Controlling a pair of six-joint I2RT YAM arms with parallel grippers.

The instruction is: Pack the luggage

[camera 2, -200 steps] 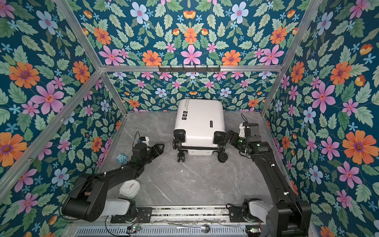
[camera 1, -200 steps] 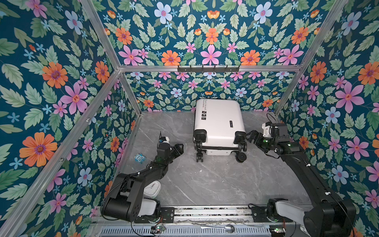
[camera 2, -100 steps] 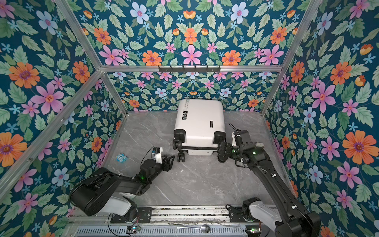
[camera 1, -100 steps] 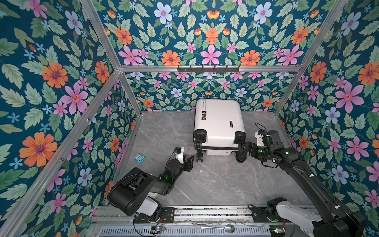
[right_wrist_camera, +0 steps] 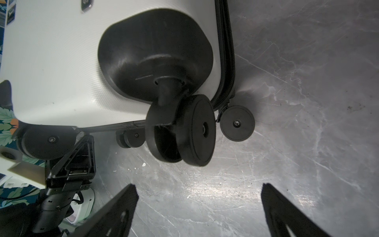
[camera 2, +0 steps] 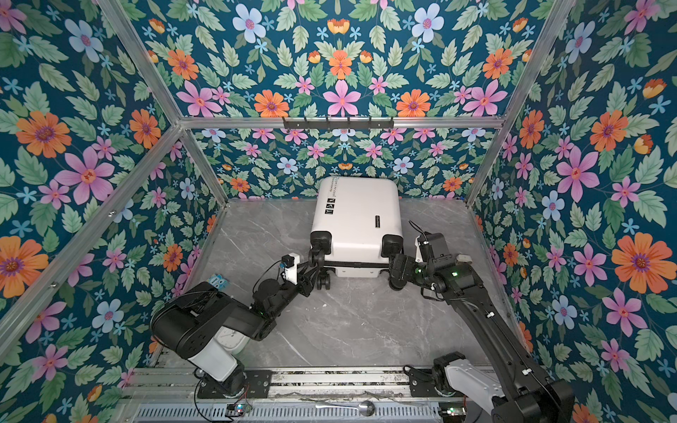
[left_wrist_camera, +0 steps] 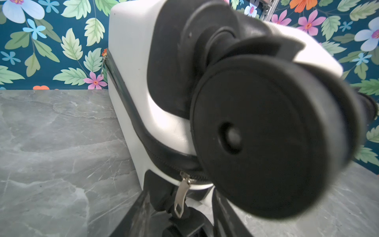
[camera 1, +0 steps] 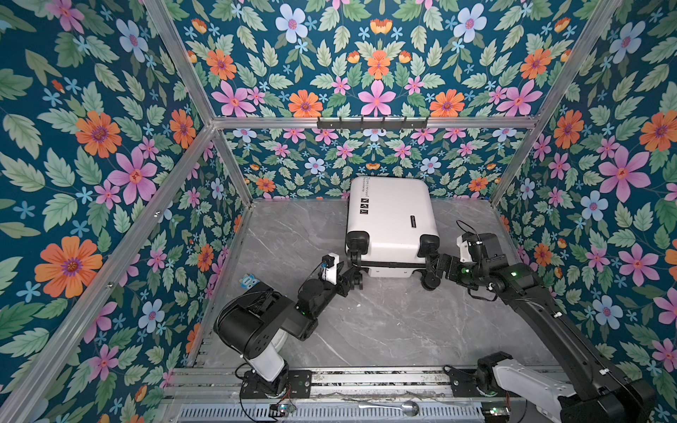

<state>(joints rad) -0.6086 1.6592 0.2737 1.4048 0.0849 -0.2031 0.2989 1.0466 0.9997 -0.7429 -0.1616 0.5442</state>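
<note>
Near the middle of both top views, the luggage (camera 1: 392,216) is laid flat on the grey table (camera 1: 366,322), against the back wall.

Seen from the left wrist, the left gripper (left_wrist_camera: 180,197) is held part open around the zipper pull (left_wrist_camera: 182,190).

Seen from the right wrist, the right gripper (right_wrist_camera: 199,186) is spread wide and empty, near a wheel (right_wrist_camera: 196,131).

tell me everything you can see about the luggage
The luggage is a small white hard-shell case with a fine-textured shell, black text and icons, a black zipper band and four black wheels. It is closed and lies flat on the grey marble-look table, wheels toward the robot, far end near the back wall. The left gripper straddles its metal zipper pull; the right gripper hangs open, apart.
</note>
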